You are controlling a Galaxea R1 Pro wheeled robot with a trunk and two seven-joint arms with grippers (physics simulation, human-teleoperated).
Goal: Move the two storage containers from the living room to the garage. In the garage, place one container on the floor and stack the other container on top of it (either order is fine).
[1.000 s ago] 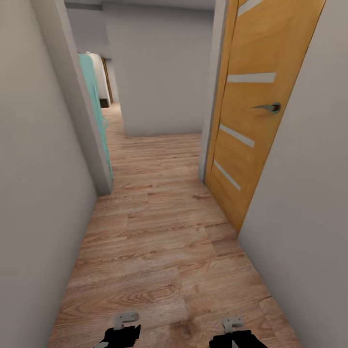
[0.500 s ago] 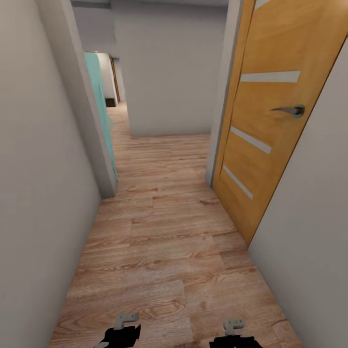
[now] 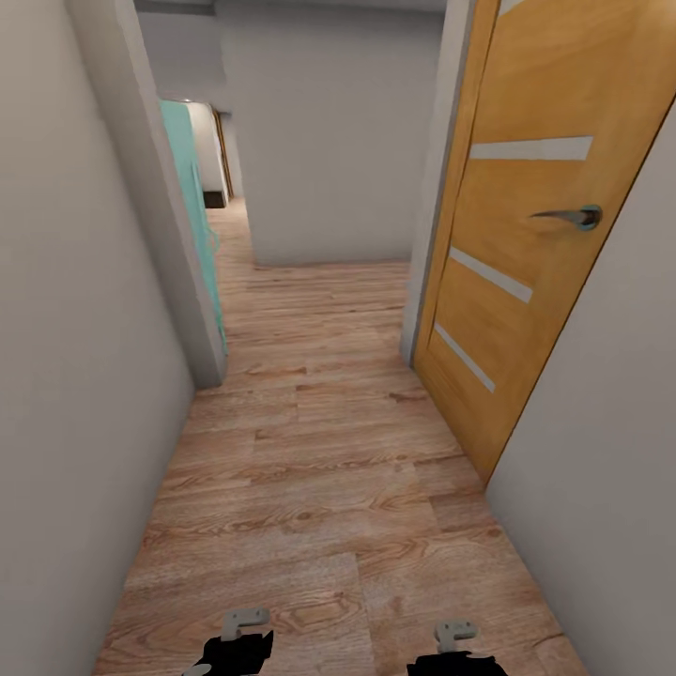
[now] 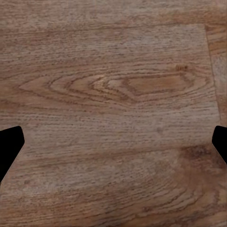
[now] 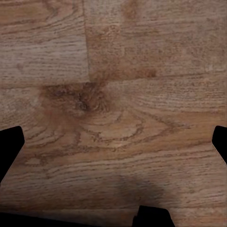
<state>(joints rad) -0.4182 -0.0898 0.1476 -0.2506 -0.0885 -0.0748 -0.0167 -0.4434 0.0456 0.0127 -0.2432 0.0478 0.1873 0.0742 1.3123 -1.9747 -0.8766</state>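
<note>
Facing plank corridor, pincers spread.

Narrow hallway: wood plank floor, grey walls, orange door on the right.

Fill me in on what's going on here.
The robot is in a narrow hallway with a wood plank floor, not handling anything. Both grippers, left and right, hang low over the planks, open and empty. An orange wooden door is on the right and a teal door stands ahead on the left. No bins are in sight.
</note>
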